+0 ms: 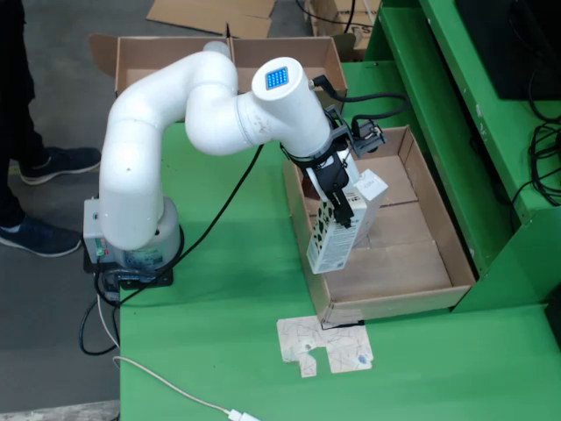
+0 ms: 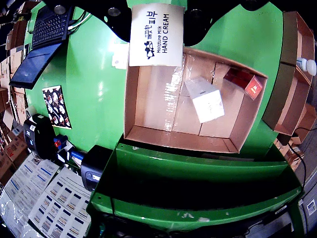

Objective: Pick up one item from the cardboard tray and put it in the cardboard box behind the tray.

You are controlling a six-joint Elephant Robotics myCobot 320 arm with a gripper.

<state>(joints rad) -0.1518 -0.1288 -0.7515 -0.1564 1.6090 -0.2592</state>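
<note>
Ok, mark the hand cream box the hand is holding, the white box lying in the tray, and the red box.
hand cream box (image 2: 156,34), gripper view, on its printed front face.
white box (image 2: 208,102), gripper view, on its broad top face.
red box (image 2: 243,79), gripper view, on its red upper face.

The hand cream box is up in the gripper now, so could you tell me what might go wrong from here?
1. The hand cream box hangs tilted, held only near its top by the gripper; it could slip or swing.
2. Its low end sits near the tray wall and might clip it.
3. The black cable lies beside the arm's path.
</note>
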